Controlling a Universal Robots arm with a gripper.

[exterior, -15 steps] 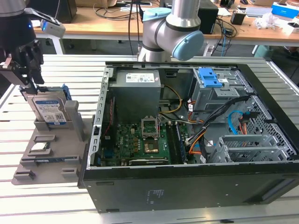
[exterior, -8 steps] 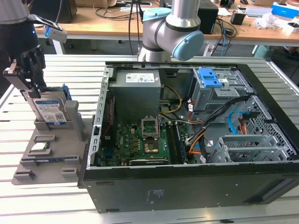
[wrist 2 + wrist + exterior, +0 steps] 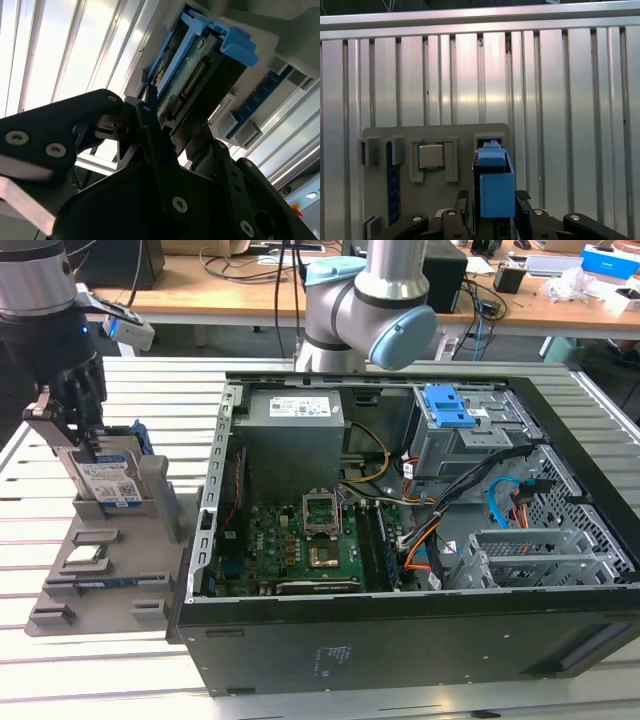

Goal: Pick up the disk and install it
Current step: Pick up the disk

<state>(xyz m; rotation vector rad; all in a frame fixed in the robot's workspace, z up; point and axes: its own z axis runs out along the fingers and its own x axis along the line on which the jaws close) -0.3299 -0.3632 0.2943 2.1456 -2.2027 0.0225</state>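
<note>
Here, at the upper left of the exterior view, the gripper (image 3: pixel 72 435) hangs over a gray holder plate (image 3: pixel 110 575) on the slatted metal table (image 3: pixel 120 680). The disk (image 3: pixel 110 482) stands upright on edge in that plate, its white-and-blue label facing the camera, and the jaws are open around its upper end. A small square chip (image 3: pixel 82 558) lies in a pocket of the plate nearer the camera. An open computer case (image 3: pixel 400 640) fills the middle and the exterior view's right, with the arm's base (image 3: pixel 370 310) behind it. In the second wrist view the black fingers (image 3: pixel 152 135) of the gripper (image 3: pixel 182 132) flank the disk (image 3: pixel 200 80), whose blue bracket and circuit-board side show. In the first wrist view the open jaws stand at both flanks of the disk (image 3: pixel 496 185), seen end-on by its blue bracket. The chip (image 3: pixel 431 156) sits just beside it in the holder plate (image 3: pixel 440 132) on the table (image 3: pixel 470 75).
</note>
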